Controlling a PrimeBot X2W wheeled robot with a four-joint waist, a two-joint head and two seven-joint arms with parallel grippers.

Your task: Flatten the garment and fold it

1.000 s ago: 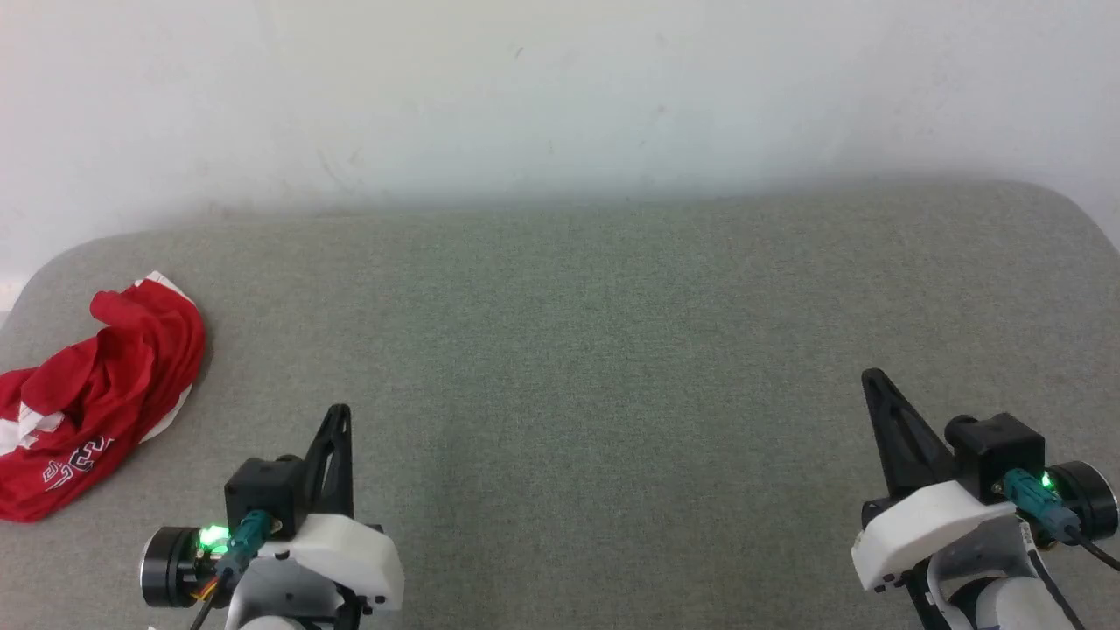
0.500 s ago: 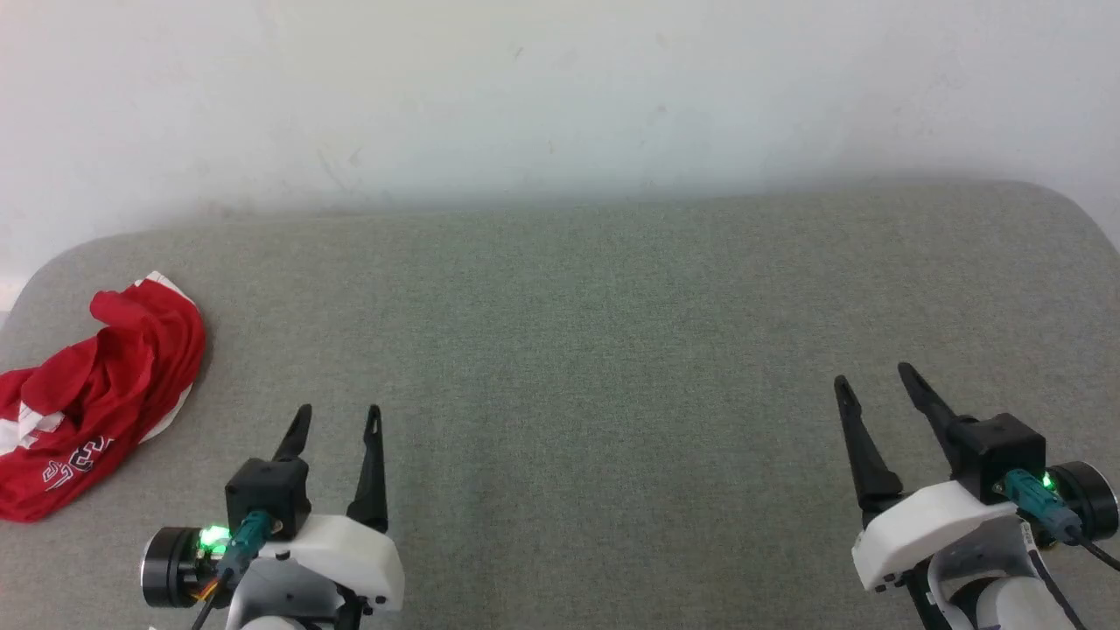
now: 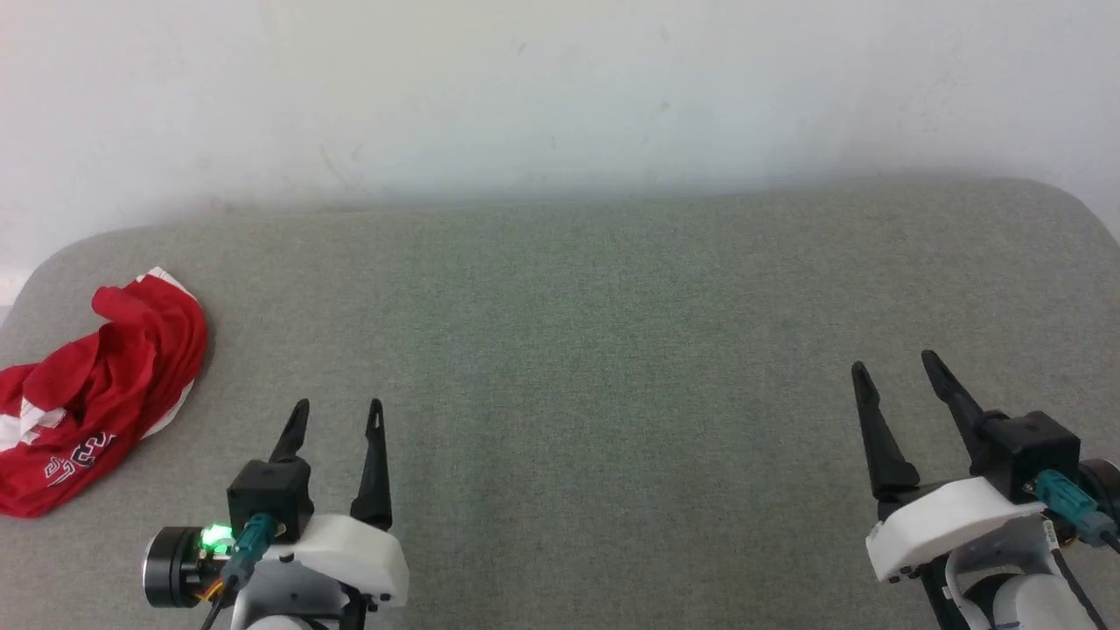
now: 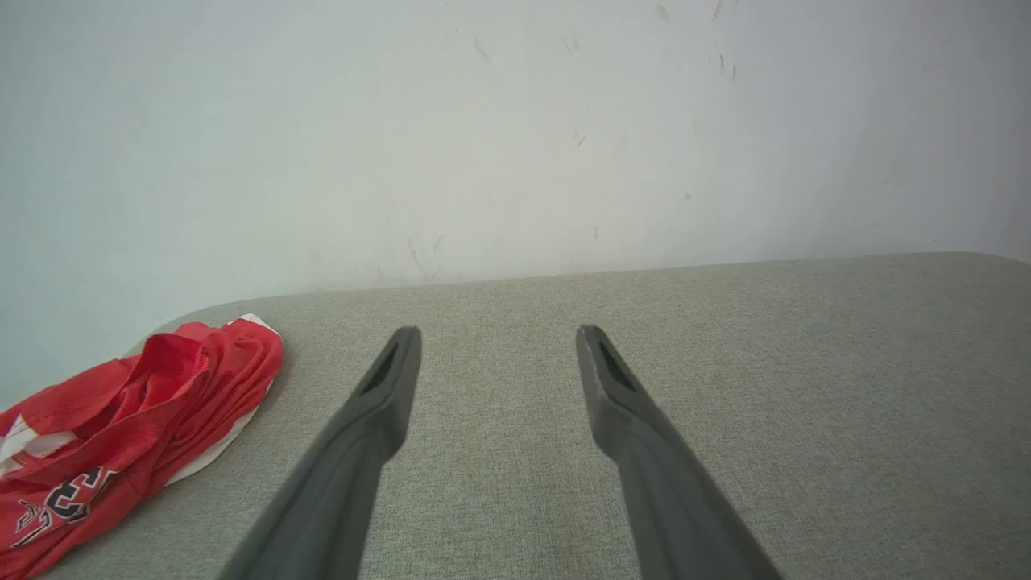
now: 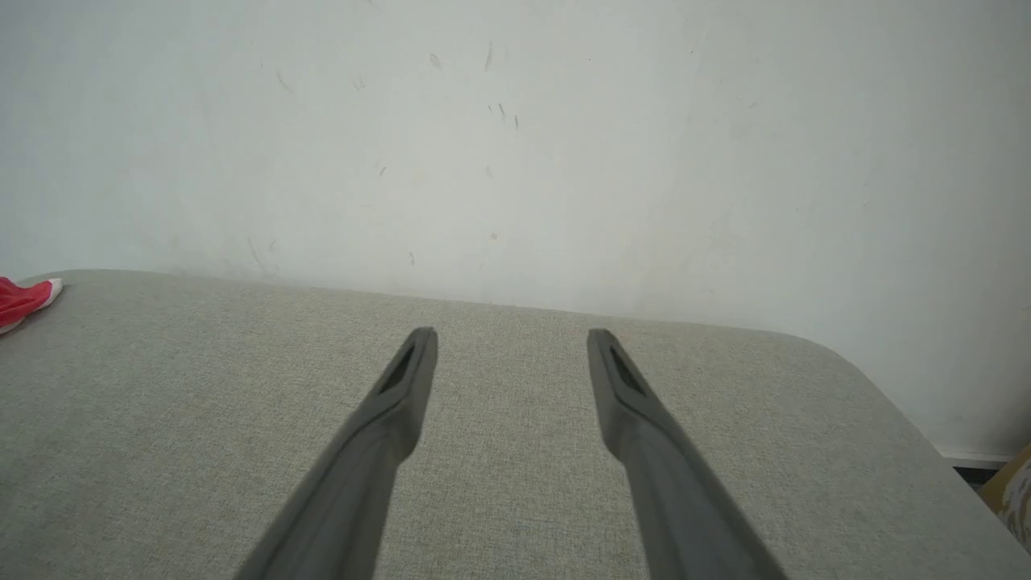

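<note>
The garment (image 3: 96,389) is a crumpled heap of red shorts with white trim and a white logo, lying at the far left edge of the grey padded surface (image 3: 577,350). In the left wrist view the garment (image 4: 121,435) sits left of my fingers; a corner of the garment (image 5: 24,300) shows in the right wrist view. My left gripper (image 3: 337,416) stands open at the lower left, to the right of the shorts and apart from them, with nothing between its fingers. My right gripper (image 3: 897,367) is open at the lower right, far from the shorts.
A white wall (image 3: 560,96) rises right behind the grey surface. The surface has rounded corners at the far left and far right (image 5: 846,362). A bit of cardboard (image 5: 1016,483) shows beyond the right edge, below the surface level.
Both grippers went from shut to open. The right gripper has since shifted a little up and right in the head view. The shorts lie as before.
</note>
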